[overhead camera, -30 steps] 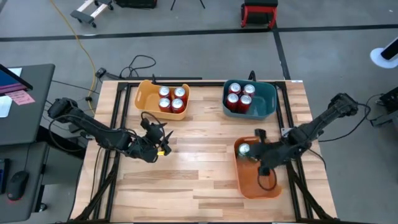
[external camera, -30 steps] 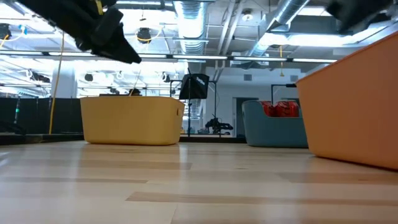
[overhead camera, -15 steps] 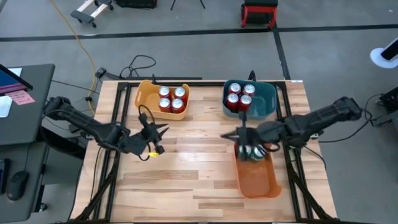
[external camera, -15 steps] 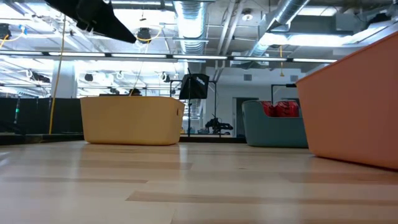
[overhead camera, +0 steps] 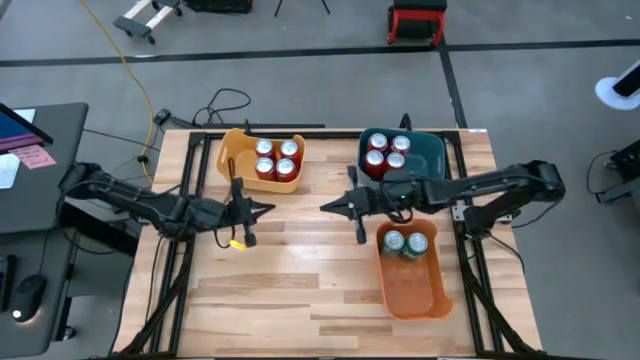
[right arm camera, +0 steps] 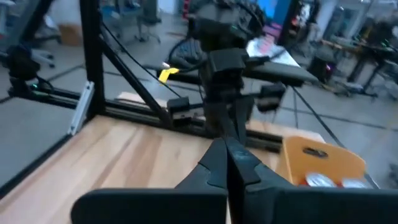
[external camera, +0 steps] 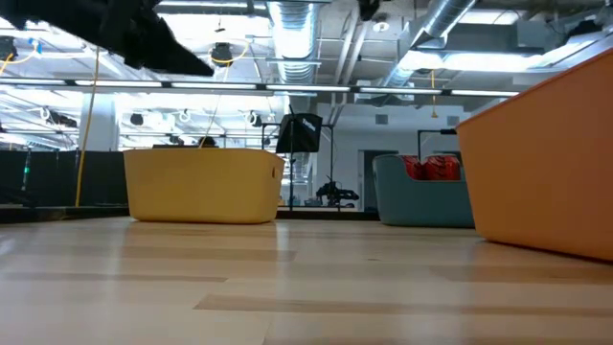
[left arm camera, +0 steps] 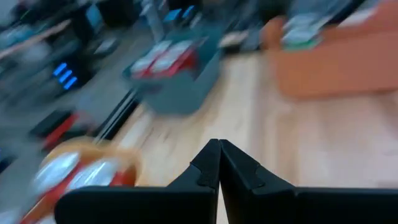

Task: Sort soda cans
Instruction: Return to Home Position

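The soda cans all stand in bins. Several red cans [overhead camera: 275, 158] stand in the right part of the yellow bin [overhead camera: 232, 158], several more red cans [overhead camera: 385, 152] stand in the teal bin [overhead camera: 432, 160], and two green cans [overhead camera: 405, 242] sit at the far end of the orange bin [overhead camera: 412, 295]. My left gripper [overhead camera: 268, 208] hovers shut and level over the table's middle left, its tips [left arm camera: 219, 148] closed with nothing between them. My right gripper [overhead camera: 325, 206] hovers shut over the table's middle, pointing at the left gripper; its closed tips [right arm camera: 225, 147] are bare.
The yellow bin [external camera: 201, 184], teal bin [external camera: 421, 192] and orange bin [external camera: 546, 163] stand on the wooden table [overhead camera: 300, 290]. A black frame [overhead camera: 185, 180] runs along the table's sides. Bare wood lies between the grippers and the near edge.
My right gripper has risen out of the orange bin and swung toward the table's middle, tipping from pointing down to level; both green cans now show. My left gripper has shut and levelled out.
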